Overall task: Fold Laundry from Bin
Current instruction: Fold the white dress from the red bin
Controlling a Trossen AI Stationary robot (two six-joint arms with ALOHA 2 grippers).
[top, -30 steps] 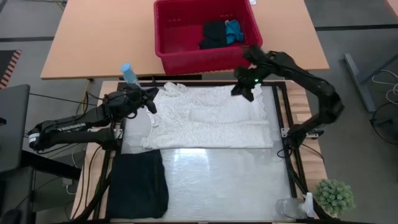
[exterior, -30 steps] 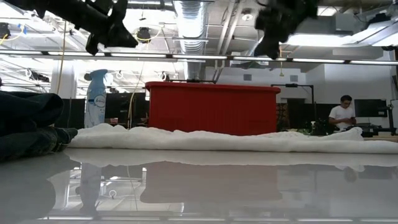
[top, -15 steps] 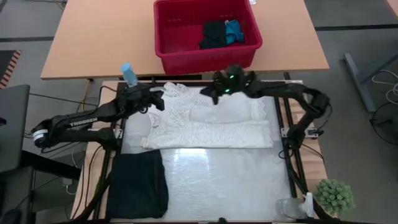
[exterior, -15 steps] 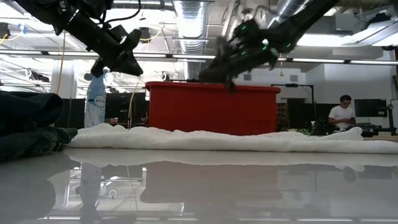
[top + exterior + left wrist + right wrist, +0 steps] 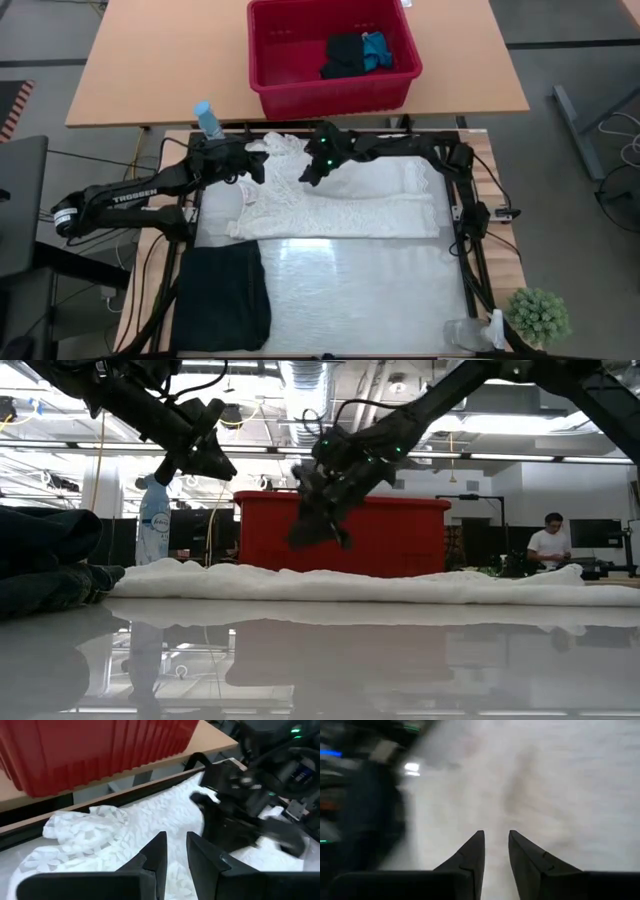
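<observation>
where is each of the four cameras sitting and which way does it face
High: above the table, looking straight down on the white garment, red bin and both arms.
Low: at tabletop height, looking level across the garment at the bin; both arms drop in from above.
Left wrist: on the left arm, looking past its own fingers at garment, bin and the right gripper.
Right wrist: on the right arm, looking down past its fingers at blurred cloth.
Shared: high, low and left wrist all show garment and bin.
</observation>
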